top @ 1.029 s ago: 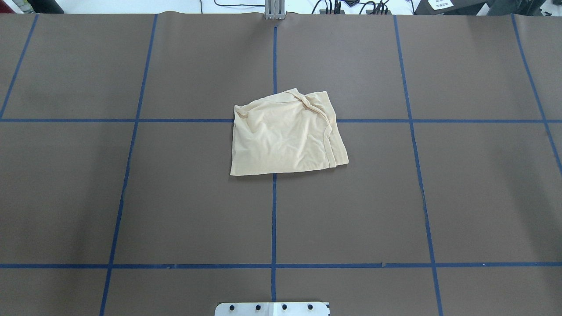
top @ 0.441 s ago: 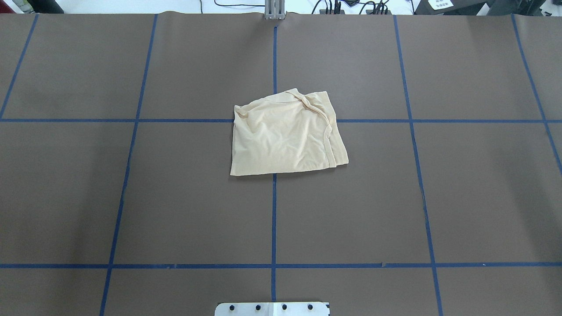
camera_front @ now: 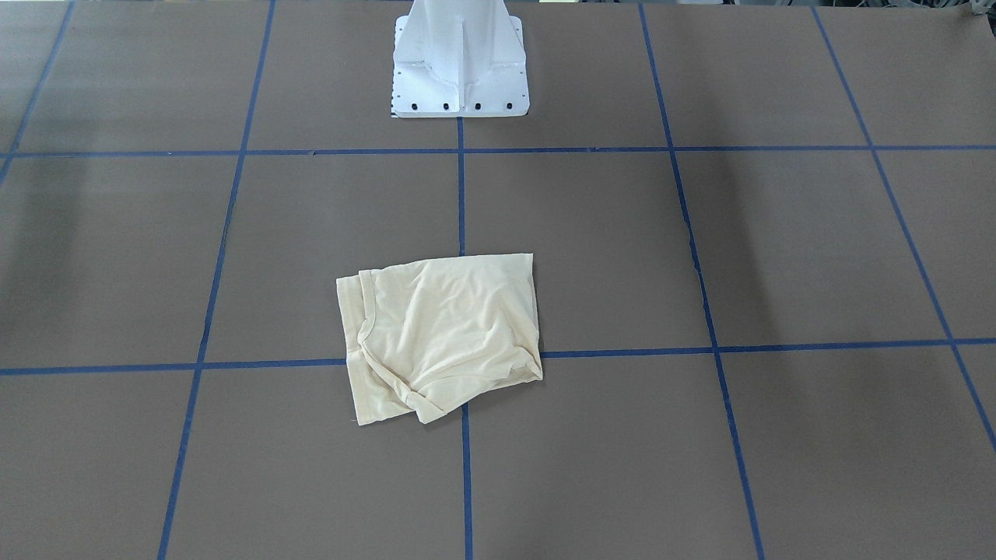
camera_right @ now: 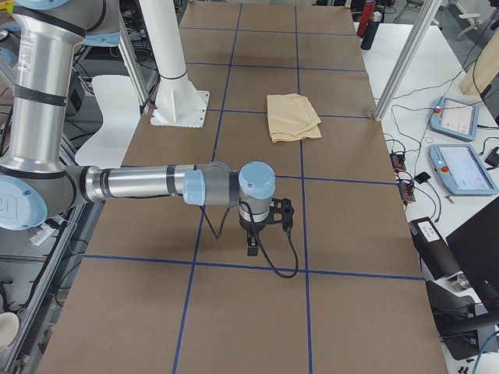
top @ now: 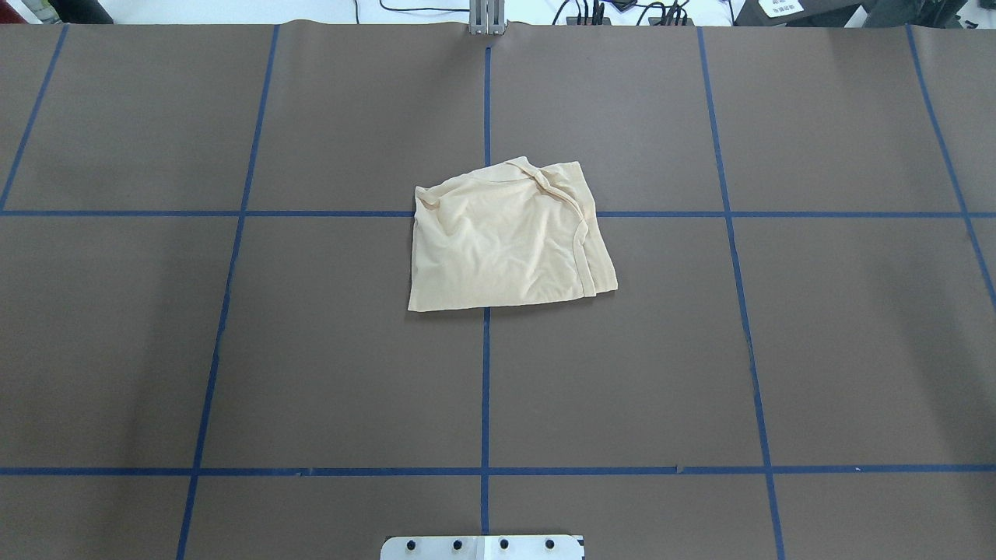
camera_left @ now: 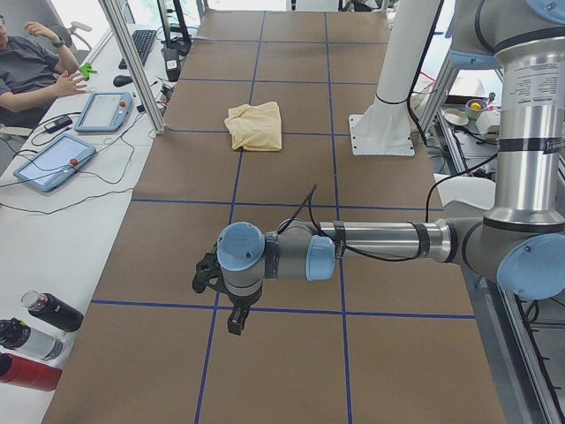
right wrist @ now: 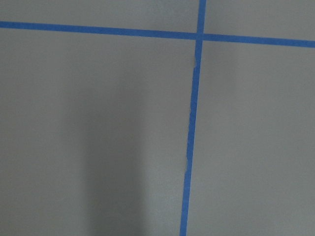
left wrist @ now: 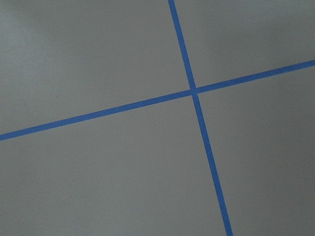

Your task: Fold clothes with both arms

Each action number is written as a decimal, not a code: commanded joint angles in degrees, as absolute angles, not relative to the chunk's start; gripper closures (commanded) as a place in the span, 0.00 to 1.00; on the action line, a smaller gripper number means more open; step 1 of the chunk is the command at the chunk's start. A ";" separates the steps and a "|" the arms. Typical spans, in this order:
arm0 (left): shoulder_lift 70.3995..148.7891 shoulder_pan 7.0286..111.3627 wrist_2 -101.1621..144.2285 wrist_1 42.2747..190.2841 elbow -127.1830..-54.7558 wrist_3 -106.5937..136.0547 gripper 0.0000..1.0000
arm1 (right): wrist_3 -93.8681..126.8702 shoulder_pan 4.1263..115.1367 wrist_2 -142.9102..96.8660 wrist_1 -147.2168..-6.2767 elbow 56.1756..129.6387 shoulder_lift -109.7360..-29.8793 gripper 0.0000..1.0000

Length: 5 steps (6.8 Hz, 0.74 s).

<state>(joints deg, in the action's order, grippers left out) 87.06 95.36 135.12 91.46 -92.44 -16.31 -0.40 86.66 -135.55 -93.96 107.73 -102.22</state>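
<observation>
Cream-yellow T-shirt (top: 506,241) lies folded into a small rectangle near the middle of the brown table (top: 311,373), with nothing touching it.
The left pincer (camera_left: 236,322) and right pincer (camera_right: 253,245) hang well above the table towards its opposite ends, well apart from the shirt, likely kept clear so the finished fold lies undisturbed. Whether either pincer is spread or pressed together cannot be told.

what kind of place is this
Most likely a robotics lab: a brown table marked with a blue tape grid, control tablets on the side bench, and a robot arm by a white pedestal.
</observation>
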 commanded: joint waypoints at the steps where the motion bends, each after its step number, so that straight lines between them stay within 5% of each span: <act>1: 86.84 95.36 134.65 91.23 -92.29 -16.17 0.00 | -0.61 86.66 -135.53 -94.04 107.75 -102.22 0.00; 5: 86.92 95.36 134.74 92.63 -92.90 -16.26 0.00 | -0.53 86.66 -135.79 -94.04 107.84 -102.22 0.00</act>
<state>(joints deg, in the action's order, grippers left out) 86.89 95.36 134.79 91.74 -92.76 -16.28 -0.56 86.66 -135.71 -94.04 107.84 -102.22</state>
